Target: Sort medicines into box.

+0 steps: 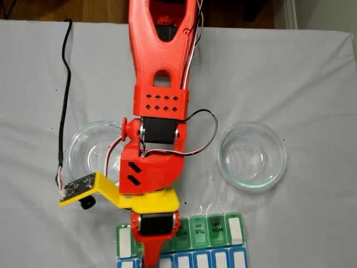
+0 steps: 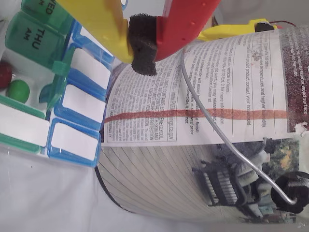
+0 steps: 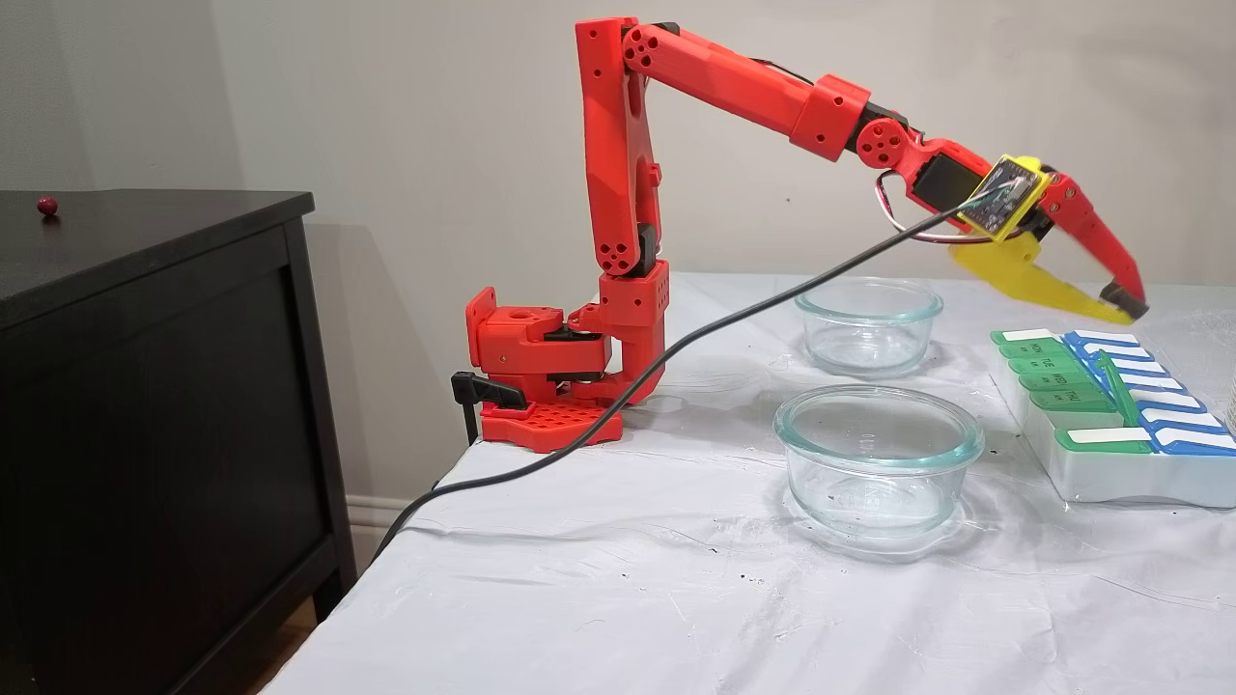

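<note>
The white cloth [image 3: 676, 579] is being shown spread over the table, with a black cabinet [image 3: 145, 386] standing beside it in a fixed view. The red arm [image 3: 744, 92] is being held stretched out from its base [image 3: 541, 386] and over the far end of the table, and a black cable [image 3: 676, 347] is being trailed from its wrist down past the table edge. A large printed can [image 2: 203, 145] is being seen lying just beyond the organizer in the wrist view, with a wire handle [image 2: 227, 140] curving across it. Two clear glass dishes [image 3: 877, 454] [image 3: 867, 323] are being shown standing empty on the cloth, one on each side of the arm in a fixed view [image 1: 252, 155] [image 1: 92, 148]. The box [image 3: 1110, 463] is being shown at the table's end, just below the gripper [image 3: 1130, 311]; one green lid [image 3: 1115, 386] is being held upright, the other lids lying flat. The gripper [image 2: 142, 48] is being kept closed, its yellow and red fingers pressed on a dark foam pad [image 2: 143, 43] and on nothing else. In the wrist view, a green ball [image 2: 18, 90] and a dark red ball [image 2: 4, 75] are being seen lying side by side in the opened compartment, next to the lid marked THU. Another dark red ball [image 3: 46, 205] is being shown resting on the cabinet top, well apart from the box.
</note>
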Available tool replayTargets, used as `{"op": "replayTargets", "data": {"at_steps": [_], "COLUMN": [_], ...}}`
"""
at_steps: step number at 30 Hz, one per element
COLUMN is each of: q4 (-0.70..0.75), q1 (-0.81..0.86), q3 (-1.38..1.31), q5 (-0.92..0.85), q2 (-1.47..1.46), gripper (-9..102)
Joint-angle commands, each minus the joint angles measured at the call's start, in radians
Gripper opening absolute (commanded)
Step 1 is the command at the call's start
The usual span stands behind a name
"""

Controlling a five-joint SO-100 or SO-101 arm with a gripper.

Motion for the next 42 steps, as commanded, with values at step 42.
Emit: {"op": "replayTargets", "data": {"at_steps": [42], "q4": [0.644], "q1": [0.020], "q3": [-0.454], "q5": [0.031], "q2": [-0.488], "gripper": [0]}}
